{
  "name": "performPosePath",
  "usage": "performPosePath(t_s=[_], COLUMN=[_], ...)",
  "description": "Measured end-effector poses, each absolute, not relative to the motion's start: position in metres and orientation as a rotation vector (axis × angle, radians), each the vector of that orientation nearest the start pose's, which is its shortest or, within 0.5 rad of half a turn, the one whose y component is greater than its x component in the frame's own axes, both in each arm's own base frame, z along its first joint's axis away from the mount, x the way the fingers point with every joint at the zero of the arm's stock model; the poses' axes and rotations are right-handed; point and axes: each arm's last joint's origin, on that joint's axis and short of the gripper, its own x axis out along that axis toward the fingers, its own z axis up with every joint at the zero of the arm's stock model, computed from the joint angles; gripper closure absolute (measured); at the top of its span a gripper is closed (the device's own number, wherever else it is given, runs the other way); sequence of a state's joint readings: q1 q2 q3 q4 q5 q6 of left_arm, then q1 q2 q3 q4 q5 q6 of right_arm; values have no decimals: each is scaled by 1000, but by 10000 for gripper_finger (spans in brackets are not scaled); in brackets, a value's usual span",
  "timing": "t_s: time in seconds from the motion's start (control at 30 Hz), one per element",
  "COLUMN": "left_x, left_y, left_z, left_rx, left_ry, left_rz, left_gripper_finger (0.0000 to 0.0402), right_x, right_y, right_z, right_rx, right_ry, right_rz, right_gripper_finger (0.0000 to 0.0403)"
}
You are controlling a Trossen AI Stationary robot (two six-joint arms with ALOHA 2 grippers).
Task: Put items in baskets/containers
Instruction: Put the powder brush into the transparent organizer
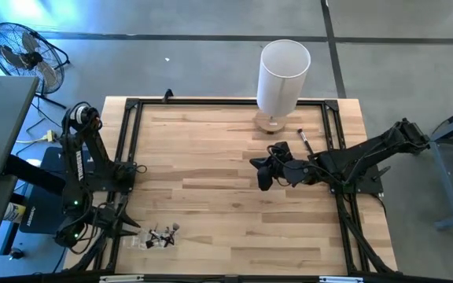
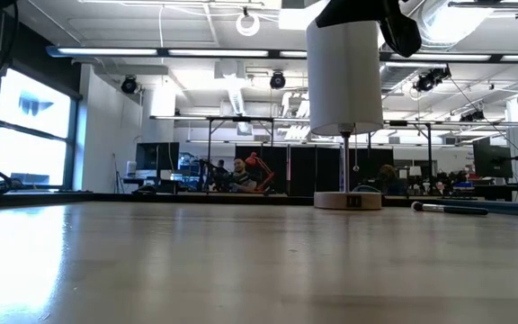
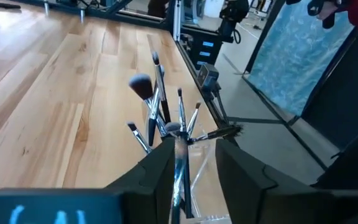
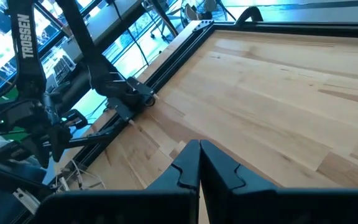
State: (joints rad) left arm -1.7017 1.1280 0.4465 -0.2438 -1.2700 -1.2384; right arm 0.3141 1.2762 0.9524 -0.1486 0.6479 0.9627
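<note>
High view: cluster of thin dark stick-like brushes (image 1: 162, 234) near table's front-left edge, just beside left gripper (image 1: 129, 230).
Left wrist view: left gripper (image 3: 191, 163) parted, straddling brush handles.
Right wrist view: right gripper (image 4: 199, 163) clenched, empty — well apart from brushes.

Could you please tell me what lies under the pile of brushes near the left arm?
Under the brushes a clear plastic tray shows at the near end. How far it extends beneath them is hidden.
</note>
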Motion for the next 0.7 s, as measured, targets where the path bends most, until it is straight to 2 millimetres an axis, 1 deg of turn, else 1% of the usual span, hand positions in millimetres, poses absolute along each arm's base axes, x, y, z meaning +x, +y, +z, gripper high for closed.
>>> performPosePath(t_s=[0.13, 0.23, 0.33, 0.47, 0.6, 0.63, 0.7], left_x=[4, 6, 9, 21, 36, 39, 44], left_y=[-178, -165, -149, -126, -108, -106, -108], left_z=[177, 184, 193, 206, 219, 222, 229], left_rx=[-362, -411, -413, -413, -389, -360, -317], left_ry=[298, 332, 331, 299, 281, 270, 249], left_rz=[-261, -256, -243, -182, -122, -102, -64], left_gripper_finger=[283, 281, 281, 280, 280, 280, 280], right_x=[268, 268, 267, 267, 266, 266, 265], right_y=[69, 69, 69, 68, 68, 68, 68], right_z=[294, 294, 294, 293, 291, 290, 288], right_rx=[721, 720, 719, 713, 685, 677, 663], right_ry=[225, 226, 226, 234, 260, 270, 296], right_rz=[-495, -495, -495, -498, -497, -498, -501], right_gripper_finger=[401, 402, 401, 402, 399, 399, 399])
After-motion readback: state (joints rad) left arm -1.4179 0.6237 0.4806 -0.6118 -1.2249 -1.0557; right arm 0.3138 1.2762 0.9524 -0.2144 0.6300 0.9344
